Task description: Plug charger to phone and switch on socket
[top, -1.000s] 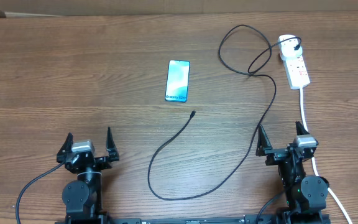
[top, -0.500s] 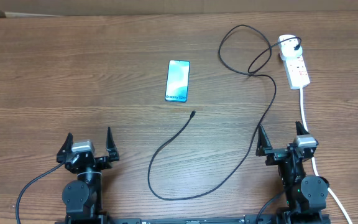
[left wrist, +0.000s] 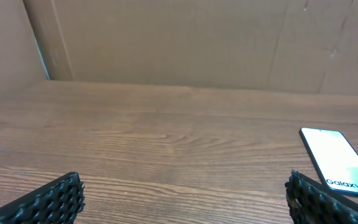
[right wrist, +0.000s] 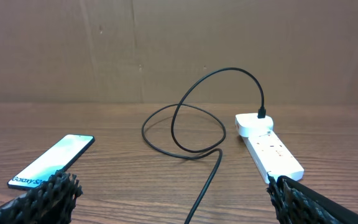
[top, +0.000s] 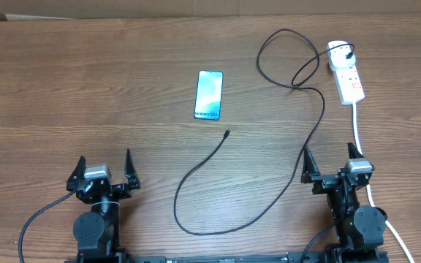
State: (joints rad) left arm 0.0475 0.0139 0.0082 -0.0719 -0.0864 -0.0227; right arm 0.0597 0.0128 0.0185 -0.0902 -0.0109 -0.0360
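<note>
Wooden table (top: 86, 73), cardboard wall (left wrist: 166, 37) behind

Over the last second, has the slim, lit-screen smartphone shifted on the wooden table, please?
No. The slim smartphone stays equally far from the white oblong power strip.

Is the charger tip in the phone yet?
Out. The charger tip lies loose on the table, just below the phone and apart from it.
</note>
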